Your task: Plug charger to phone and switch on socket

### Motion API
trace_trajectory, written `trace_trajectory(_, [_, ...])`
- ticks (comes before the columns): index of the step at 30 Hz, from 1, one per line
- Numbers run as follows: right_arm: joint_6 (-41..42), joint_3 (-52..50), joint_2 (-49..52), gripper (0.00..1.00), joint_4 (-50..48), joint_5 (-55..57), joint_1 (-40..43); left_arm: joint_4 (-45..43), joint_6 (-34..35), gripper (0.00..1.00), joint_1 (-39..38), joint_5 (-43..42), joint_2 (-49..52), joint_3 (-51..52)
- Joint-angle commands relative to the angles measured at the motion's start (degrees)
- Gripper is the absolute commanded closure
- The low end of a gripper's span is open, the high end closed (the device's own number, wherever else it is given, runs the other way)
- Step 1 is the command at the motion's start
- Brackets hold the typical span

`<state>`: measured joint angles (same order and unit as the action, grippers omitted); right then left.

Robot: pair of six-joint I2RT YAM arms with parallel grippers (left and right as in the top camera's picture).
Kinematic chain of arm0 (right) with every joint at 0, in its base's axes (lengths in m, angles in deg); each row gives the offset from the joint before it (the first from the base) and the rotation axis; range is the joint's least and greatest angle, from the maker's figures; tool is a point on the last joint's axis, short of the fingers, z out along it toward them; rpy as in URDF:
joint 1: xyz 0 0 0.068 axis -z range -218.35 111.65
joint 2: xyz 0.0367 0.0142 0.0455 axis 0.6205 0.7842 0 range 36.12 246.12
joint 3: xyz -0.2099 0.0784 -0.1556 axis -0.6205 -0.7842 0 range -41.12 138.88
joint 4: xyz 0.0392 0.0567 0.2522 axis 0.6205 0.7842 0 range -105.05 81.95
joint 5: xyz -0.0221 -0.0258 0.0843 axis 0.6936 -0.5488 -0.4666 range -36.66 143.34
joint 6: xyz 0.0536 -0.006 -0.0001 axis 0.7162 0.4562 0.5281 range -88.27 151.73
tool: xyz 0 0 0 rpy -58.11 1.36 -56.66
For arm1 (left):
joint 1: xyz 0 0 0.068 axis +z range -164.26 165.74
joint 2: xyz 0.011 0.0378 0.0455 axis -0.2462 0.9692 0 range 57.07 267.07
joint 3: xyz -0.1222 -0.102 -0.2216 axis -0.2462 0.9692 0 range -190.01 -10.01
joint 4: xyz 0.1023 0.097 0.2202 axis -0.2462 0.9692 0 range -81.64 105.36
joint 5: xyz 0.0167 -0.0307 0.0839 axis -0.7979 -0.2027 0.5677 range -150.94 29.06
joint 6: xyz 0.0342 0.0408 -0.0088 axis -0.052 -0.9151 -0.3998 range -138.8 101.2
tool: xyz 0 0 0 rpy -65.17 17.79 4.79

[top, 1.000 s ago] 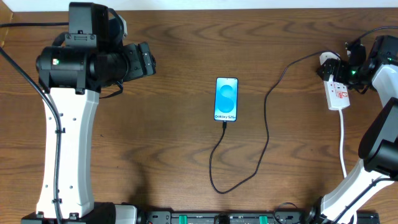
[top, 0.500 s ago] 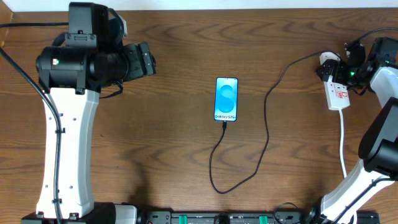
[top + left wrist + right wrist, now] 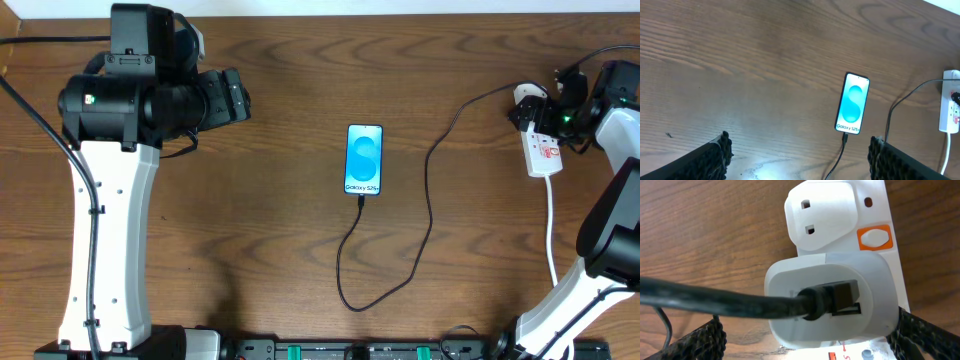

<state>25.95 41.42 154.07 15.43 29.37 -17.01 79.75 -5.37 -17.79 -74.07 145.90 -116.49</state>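
**A:** Where's the phone?
**B:** The phone [image 3: 364,160] lies flat mid-bench [image 3: 250,250], face up, screen lit blue.

**A:** And the charger?
**B:** The charger [image 3: 431,200] has its black tip at the phone's near edge. The cable loops toward the near side, then climbs right and far to the socket [image 3: 543,150]. Can't tell whether the tip is fully seated.

**A:** What's at the socket end?
**B:** The strip lies at the far right, its white cord [image 3: 551,230] trailing near. The cable enters a white adapter [image 3: 790,290] plugged into the strip. An orange switch [image 3: 874,236] sits just beside it; on or off, can't tell.

**A:** Hands?
**B:** The right hand [image 3: 810,337] is spread wide, one finger on each side of the adapter, gripping nothing. The left hand [image 3: 800,157] is also wide and empty, above bare wood, well left of the phone.
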Motion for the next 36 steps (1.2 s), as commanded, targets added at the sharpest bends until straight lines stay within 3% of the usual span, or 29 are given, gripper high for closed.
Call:
trace_trajectory(1, [2.1, -1.7, 0.2, 0.01, 1.7, -5.6, -1.5, 0.0, -0.8, 0.12, 0.0, 0.8, -0.1, -0.1])
trace_trajectory(36, [2.3, -2.2, 0.2, 0.01, 3.6, -9.4, -1.6, 0.0, -0.8, 0.12, 0.0, 0.8, -0.1, -0.1])
